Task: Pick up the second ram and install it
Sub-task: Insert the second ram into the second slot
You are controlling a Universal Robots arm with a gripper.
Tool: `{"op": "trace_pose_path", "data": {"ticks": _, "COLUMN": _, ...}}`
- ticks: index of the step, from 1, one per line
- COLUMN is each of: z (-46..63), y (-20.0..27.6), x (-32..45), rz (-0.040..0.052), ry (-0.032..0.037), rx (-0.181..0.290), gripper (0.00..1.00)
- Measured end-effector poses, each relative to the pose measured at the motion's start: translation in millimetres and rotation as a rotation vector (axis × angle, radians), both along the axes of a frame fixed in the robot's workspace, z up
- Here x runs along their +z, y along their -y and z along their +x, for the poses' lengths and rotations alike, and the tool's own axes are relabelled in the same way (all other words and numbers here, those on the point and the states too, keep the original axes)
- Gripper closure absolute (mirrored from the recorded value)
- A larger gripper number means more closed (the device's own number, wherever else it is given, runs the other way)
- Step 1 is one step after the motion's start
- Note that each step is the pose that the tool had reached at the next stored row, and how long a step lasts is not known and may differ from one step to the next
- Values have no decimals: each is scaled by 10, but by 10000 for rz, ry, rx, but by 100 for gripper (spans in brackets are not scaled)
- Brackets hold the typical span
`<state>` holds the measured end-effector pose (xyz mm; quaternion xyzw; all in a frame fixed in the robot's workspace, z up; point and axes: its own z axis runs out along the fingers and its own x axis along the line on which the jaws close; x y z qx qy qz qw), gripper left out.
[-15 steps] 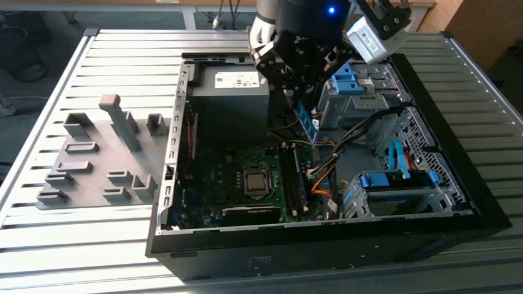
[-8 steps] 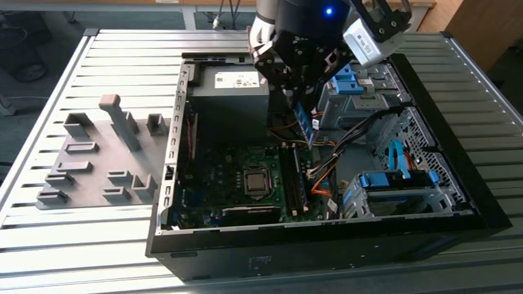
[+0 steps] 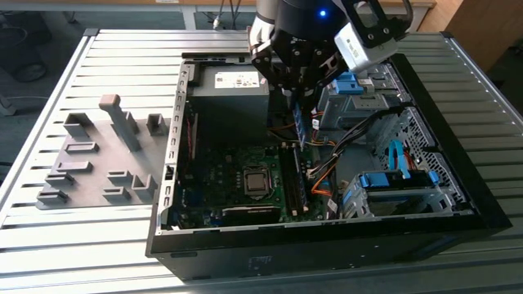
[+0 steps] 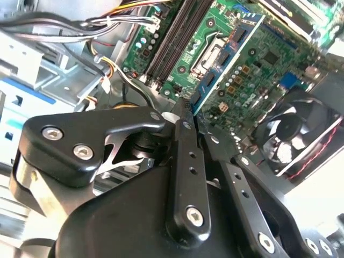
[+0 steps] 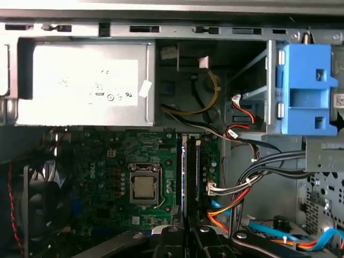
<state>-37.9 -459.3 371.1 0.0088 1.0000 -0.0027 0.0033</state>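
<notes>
My gripper (image 3: 297, 98) is shut on the second ram (image 3: 300, 125), a thin blue-green board strip that hangs edge-down from the fingers inside the open computer case (image 3: 327, 239). In the second wrist view the second ram (image 4: 236, 43) reaches from the fingertips (image 4: 183, 110) out over the green motherboard, beside the CPU socket (image 4: 209, 54). The strip hovers above the long dark memory slots (image 3: 294, 180), roughly in line with them and apart from them. In the first wrist view the gripper (image 5: 185, 234) sits over the same slots (image 5: 194, 172).
A grey fixture plate (image 3: 90, 184) with upright blocks lies on the slatted table at the exterior view's left. Inside the case are the silver power supply (image 3: 233, 86), a black fan (image 4: 301, 134), blue drive brackets (image 3: 392, 180) and bundles of coloured cables (image 3: 331, 165) close to the slots.
</notes>
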Motion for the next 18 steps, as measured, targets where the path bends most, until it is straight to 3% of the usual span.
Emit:
{"op": "trace_pose_path", "data": {"ticks": 13, "z": 0, "y": 0, "x": -2, "rz": 1, "ry": 0, "rx": -76, "gripper": 86}}
{"op": "trace_pose_path", "data": {"ticks": 18, "z": 0, "y": 1, "x": -49, "rz": 2, "ry": 0, "rx": -75, "gripper": 86}}
